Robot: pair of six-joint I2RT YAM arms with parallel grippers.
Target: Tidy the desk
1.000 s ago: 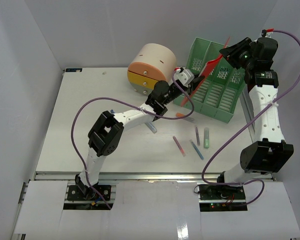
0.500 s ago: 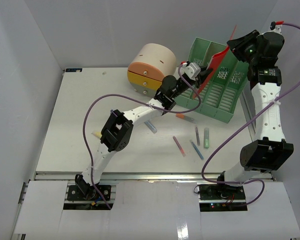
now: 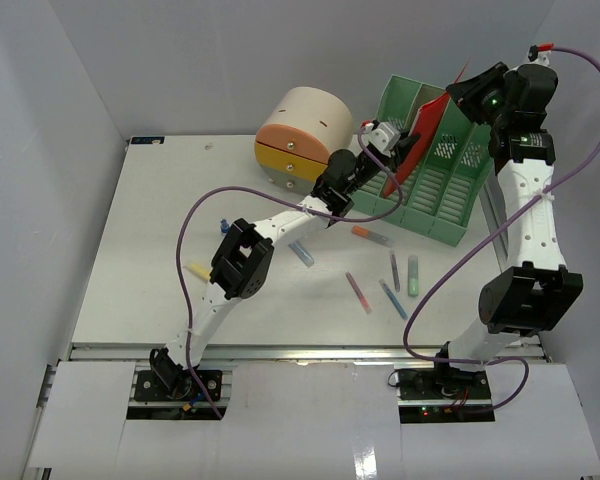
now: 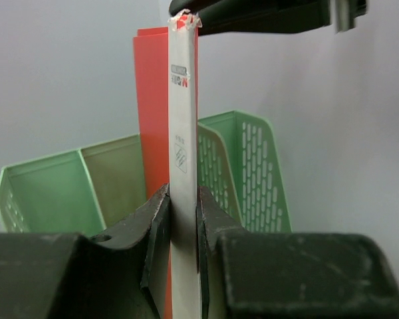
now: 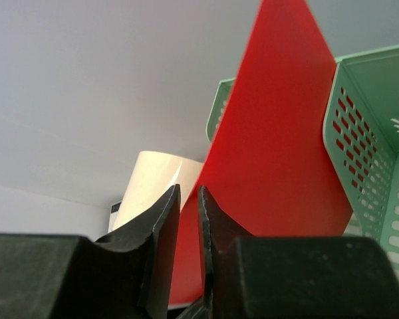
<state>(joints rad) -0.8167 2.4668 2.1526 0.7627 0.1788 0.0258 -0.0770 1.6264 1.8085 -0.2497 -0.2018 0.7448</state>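
- The left gripper (image 4: 184, 199) is almost closed, its jaws clamping the white spine of the red folder (image 4: 153, 100).
- The right gripper (image 5: 188, 199) pinches the folder's upper edge between narrow jaws.
- The folder stands in a slot of the green file rack (image 3: 442, 190), at the far right of the desk (image 3: 180, 220).

- The desk (image 3: 150, 240) is a large, flat, white rectangular tabletop, lying level.
- A metal rail (image 3: 280, 351) runs along its near edge.
- Its surface is cluttered toward the right and the far side.
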